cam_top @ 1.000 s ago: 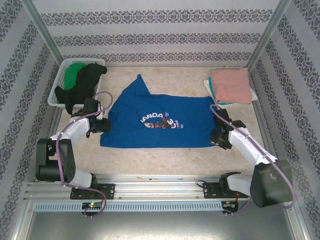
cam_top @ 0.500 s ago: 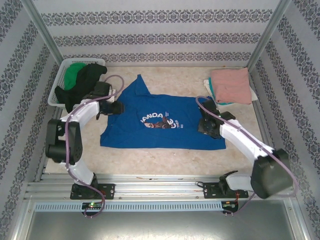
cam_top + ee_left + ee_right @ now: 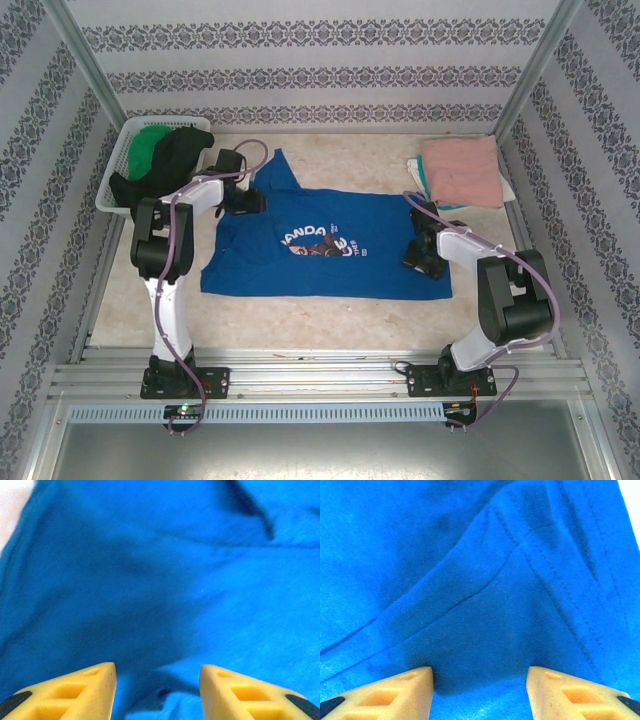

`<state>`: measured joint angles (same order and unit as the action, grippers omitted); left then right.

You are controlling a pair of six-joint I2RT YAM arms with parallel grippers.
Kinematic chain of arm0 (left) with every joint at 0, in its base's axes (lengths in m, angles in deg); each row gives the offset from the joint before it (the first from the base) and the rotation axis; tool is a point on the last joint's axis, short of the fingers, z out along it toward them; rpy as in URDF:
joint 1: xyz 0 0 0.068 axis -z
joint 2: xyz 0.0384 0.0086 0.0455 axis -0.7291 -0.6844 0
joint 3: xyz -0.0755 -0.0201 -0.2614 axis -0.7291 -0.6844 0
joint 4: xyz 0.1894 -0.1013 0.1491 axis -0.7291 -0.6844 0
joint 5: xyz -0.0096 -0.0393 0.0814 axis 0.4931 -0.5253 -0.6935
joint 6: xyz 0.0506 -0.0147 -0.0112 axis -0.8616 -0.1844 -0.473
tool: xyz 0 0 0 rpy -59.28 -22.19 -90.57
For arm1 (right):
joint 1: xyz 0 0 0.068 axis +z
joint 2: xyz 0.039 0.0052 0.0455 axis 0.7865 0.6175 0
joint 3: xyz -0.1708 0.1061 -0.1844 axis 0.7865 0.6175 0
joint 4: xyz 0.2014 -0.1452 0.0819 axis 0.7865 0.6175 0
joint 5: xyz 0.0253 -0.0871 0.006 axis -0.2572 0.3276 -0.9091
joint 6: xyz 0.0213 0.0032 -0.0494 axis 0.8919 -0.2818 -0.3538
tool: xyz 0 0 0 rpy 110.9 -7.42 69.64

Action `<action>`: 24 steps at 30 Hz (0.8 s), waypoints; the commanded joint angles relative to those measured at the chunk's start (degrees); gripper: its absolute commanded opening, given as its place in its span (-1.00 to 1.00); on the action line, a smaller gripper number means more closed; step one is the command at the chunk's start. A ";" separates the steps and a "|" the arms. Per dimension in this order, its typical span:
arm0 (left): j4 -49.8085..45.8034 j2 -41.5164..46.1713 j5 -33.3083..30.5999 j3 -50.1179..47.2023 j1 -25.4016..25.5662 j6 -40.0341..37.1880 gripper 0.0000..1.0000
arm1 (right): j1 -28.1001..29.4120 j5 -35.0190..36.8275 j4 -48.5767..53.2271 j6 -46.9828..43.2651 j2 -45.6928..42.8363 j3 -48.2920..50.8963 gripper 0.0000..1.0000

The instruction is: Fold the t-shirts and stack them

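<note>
Four-item stock check: shirt-folding station

1. Royal-blue t-shirt (image 3: pixel 330 245). Spread nearly flat, print side up, in the middle of the desk (image 3: pixel 370 162). White-and-dark chest print (image 3: pixel 320 243) close to the centre of the cloth. One sleeve (image 3: pixel 281 170) pointing toward the far wall. Left border slightly rumpled.

2. Salmon-pink t-shirt (image 3: pixel 460 170). Folded to a neat rectangle at the far right corner of the desk, lying on top of a pale folded cloth (image 3: pixel 424 183) with a teal edge. Very close to the blue item.

3. Black t-shirt (image 3: pixel 172 165) and green t-shirt (image 3: pixel 148 145). Both unfolded, heaped in the white slatted basket (image 3: pixel 113 205) at the far left corner. Black partly draped over the green and over the basket's near rim.

4. Left pincer (image 3: pixel 252 200). Down at the upper left of the blue cloth, just below the sleeve. From the wrist camera (image 3: pixel 156 674): yellow fingers (image 3: pixel 95 680) apart, wrinkled blue fabric under and between them, nothing clamped.

5. Right pincer (image 3: pixel 420 255). Down at the right edge of the blue cloth, near its lower corner. From the wrist camera (image 3: pixel 480 675): fingers apart, a stitched seam (image 3: pixel 535 565) and soft folds of blue fabric ahead, nothing clamped.
</note>
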<state>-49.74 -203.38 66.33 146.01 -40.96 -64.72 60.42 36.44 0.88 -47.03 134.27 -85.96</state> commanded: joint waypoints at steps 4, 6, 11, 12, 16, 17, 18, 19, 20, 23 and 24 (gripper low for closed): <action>-0.77 4.84 -1.75 -9.26 -3.01 1.29 -0.05 | -3.02 -0.72 -0.09 1.50 -4.84 5.55 0.09; -0.37 6.18 -1.14 -11.55 -3.51 1.10 -0.05 | -3.20 -0.45 0.12 1.59 -6.74 7.19 0.09; 0.14 10.17 -1.66 -14.46 -4.09 0.84 -0.04 | -3.28 -1.26 0.99 0.99 -13.37 9.23 0.11; 0.14 10.41 -1.34 -13.67 -4.09 0.94 -0.04 | -3.20 -1.90 1.09 0.62 -14.81 9.04 0.12; -2.38 8.57 0.46 -5.81 -3.13 1.57 -0.04 | -1.70 -1.57 2.02 -1.07 -18.61 6.15 0.14; -2.94 7.78 0.48 -3.37 -2.59 1.66 -0.04 | -1.46 -1.40 1.95 -1.49 -18.87 5.10 0.14; -3.18 6.82 0.43 -0.98 -2.02 1.75 -0.03 | -1.31 -1.41 1.75 -2.12 -18.70 3.81 0.14; -3.23 5.73 0.52 0.91 -1.61 2.02 -0.02 | -1.26 -1.44 1.68 -2.75 -18.13 2.50 0.14; -3.52 4.16 1.36 3.56 -1.14 2.23 0.00 | -1.17 -1.27 1.52 -3.47 -17.04 0.76 0.14; -4.47 -1.35 2.72 10.78 0.32 2.60 -0.01 | -0.45 -1.63 1.50 -5.89 -11.80 -6.00 0.14; -5.04 -3.53 3.18 13.39 0.84 2.52 -0.01 | -0.08 -1.36 1.62 -6.76 -9.55 -8.80 0.14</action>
<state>-51.64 -201.52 67.54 154.60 -41.90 -63.23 59.24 35.15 2.50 -50.36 120.87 -89.26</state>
